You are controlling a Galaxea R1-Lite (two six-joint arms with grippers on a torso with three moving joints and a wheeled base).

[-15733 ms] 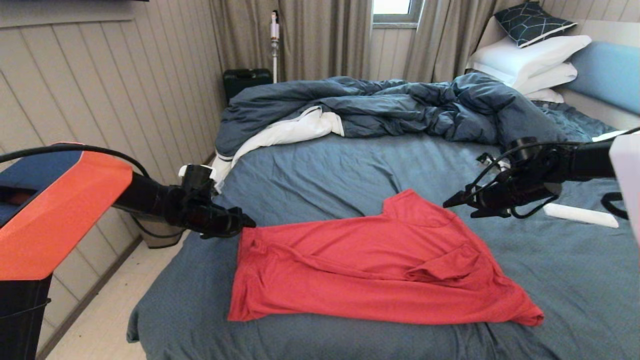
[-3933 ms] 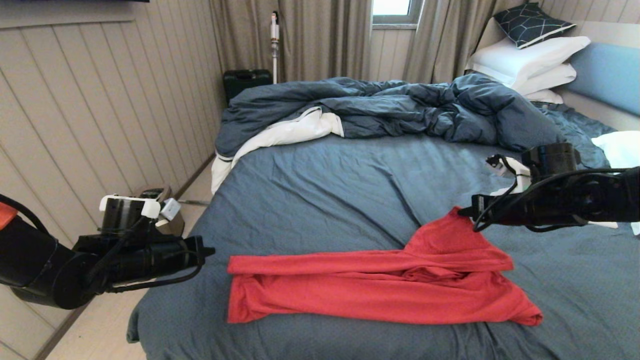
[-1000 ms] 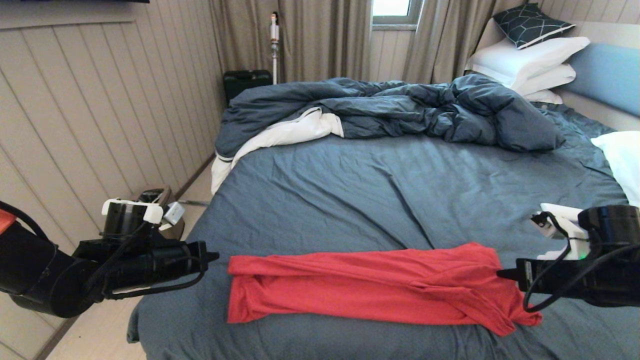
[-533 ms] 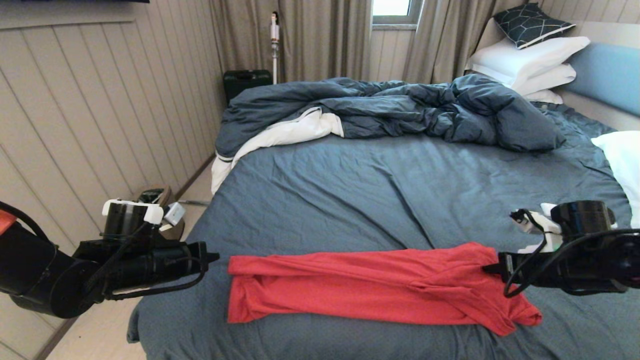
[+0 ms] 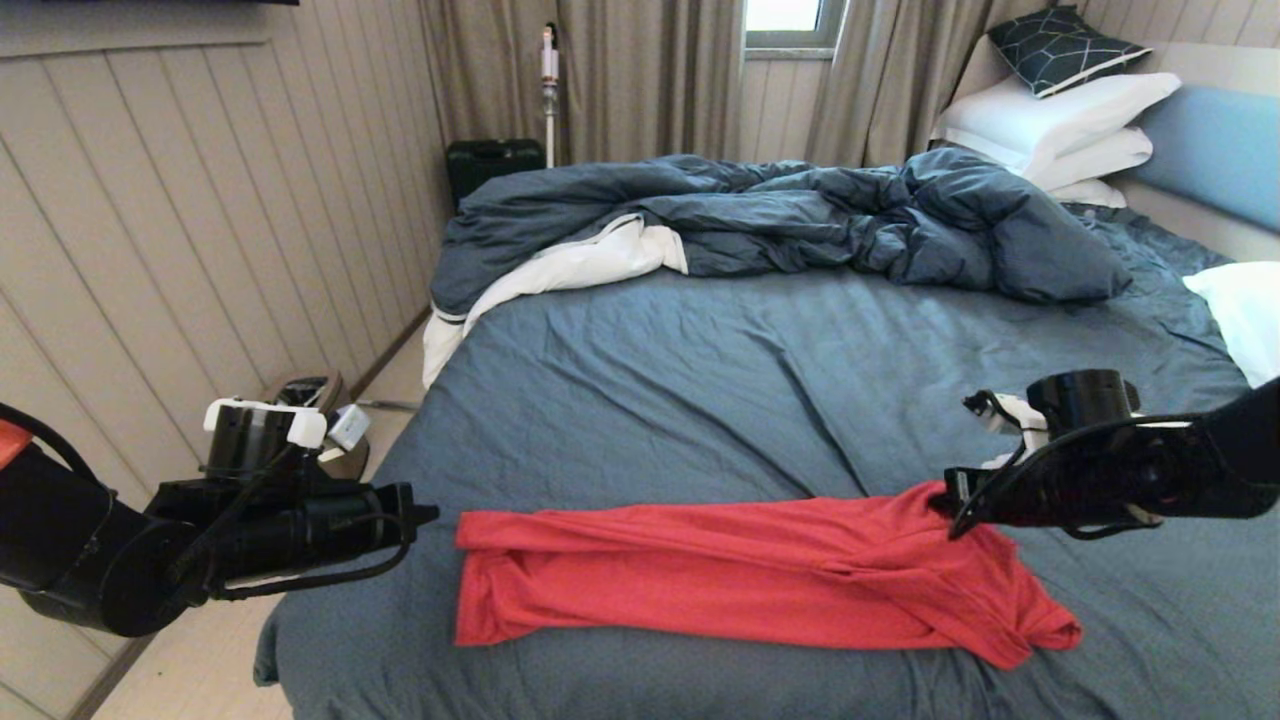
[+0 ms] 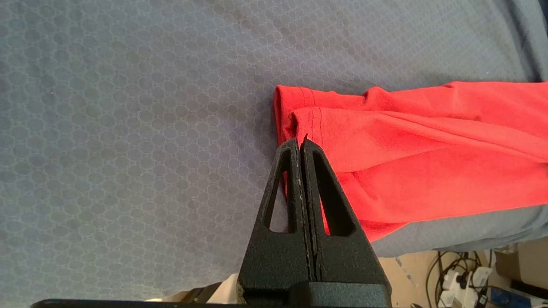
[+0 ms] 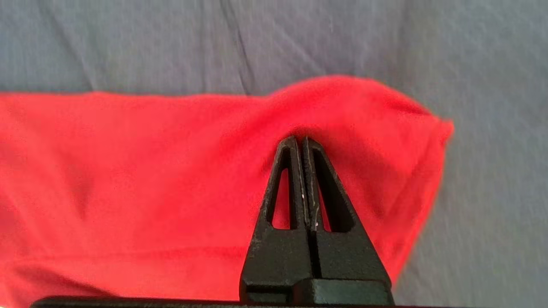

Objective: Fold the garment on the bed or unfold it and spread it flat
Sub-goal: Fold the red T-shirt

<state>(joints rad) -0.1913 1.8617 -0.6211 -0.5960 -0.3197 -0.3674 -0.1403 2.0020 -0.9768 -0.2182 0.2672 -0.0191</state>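
The garment, a red T-shirt, lies folded into a long band across the near part of the bed. My right gripper is at the band's right end, shut on a pinch of the garment, which humps up around the tips. My left gripper hangs shut and empty just off the band's left end. In the left wrist view its tips sit at the hemmed edge of the garment, holding nothing.
A rumpled dark blue duvet with white lining covers the far part of the bed. White pillows stack at the headboard and another lies at the right edge. The bed's left edge drops to the floor.
Over the last second my right gripper has moved left and away from me, taking the garment's upper right part with it. Earlier, that raised flap was brought down onto the band. The left arm stayed still.
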